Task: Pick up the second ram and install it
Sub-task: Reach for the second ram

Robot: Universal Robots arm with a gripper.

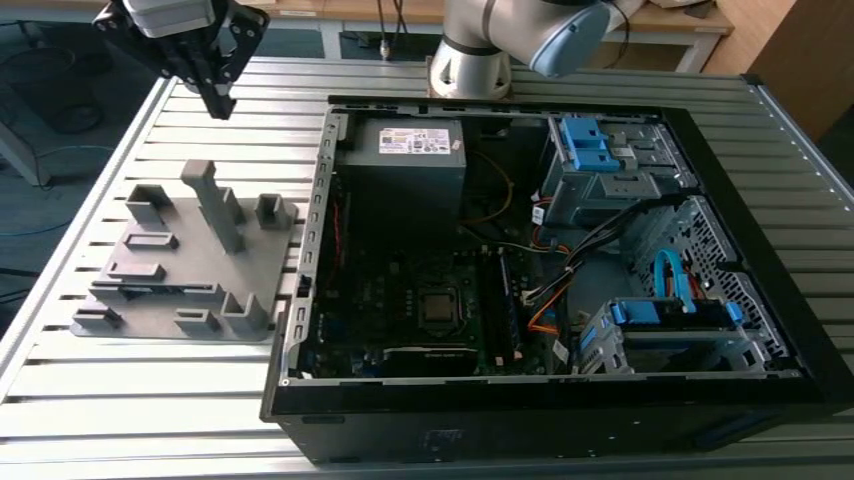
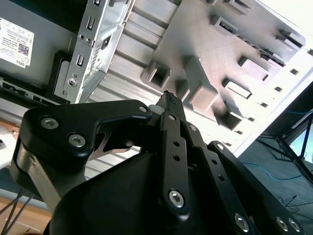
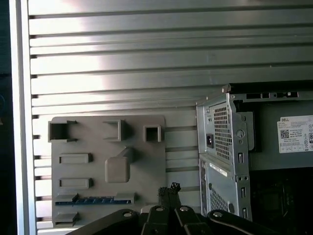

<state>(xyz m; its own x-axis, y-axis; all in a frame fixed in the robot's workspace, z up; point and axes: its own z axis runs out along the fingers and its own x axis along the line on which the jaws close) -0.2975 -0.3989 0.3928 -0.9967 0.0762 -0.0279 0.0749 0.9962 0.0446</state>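
Dark, card-thin second ram (image 3: 93, 199): seated in a slot of the grey fixture (image 3: 146, 161), apart from the gripper (image 3: 169, 188), whose fingers are pressed together, empty. Judged light, stiff, fragile; take by the flat faces, mid-length

Observed gripper (image 1: 220, 106) high over tabletop (image 1: 80, 400), jaws together, apart from grey fixture (image 1: 187, 265). Noted open computer case (image 1: 534, 420) just beside fixture, on the exterior view's right.
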